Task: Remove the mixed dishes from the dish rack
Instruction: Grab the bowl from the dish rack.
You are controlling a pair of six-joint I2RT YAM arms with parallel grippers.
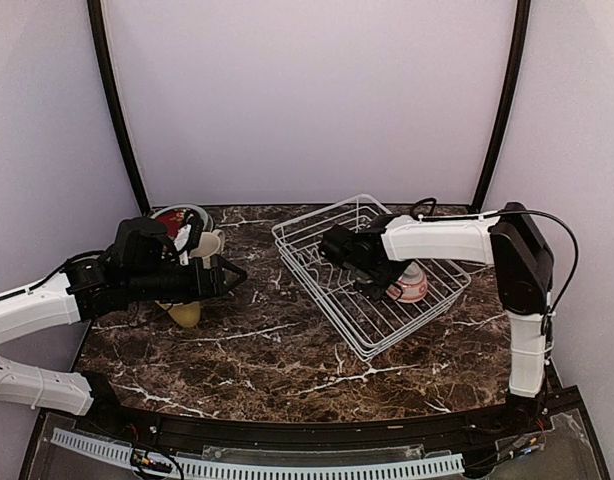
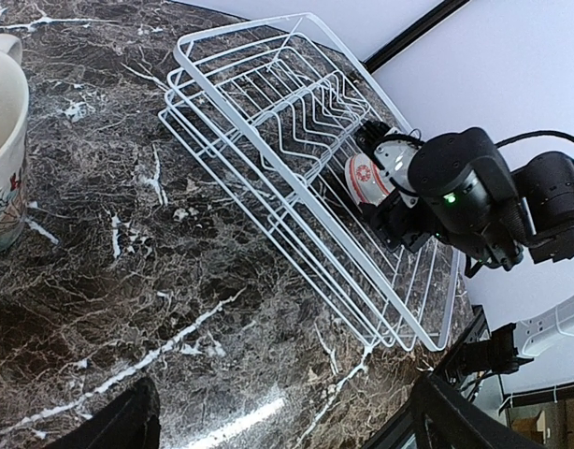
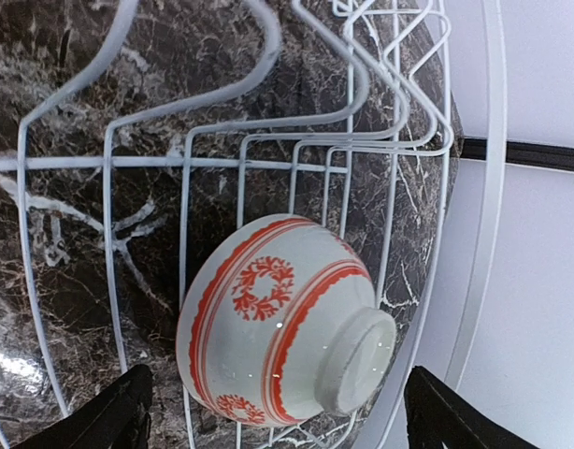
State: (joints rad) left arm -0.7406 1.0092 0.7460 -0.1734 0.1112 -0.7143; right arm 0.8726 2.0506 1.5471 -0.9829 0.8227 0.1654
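On the dark marble table [image 1: 287, 340], the rack [image 1: 317, 217] sits skewed, right of centre. Inside it hangs the right gripper [image 3: 278, 416], jaws spread wide to either side of the bowl, neither finger touching it. The left gripper [image 2: 287, 426] hovers over the table left of the rack, jaws spread, holding nothing. The red-patterned bowl [image 3: 268, 346] lies tipped on the rack's wires. Other dishes [image 1: 182, 218] cluster at the table's left, a cream mug [image 2: 2, 140] among them.
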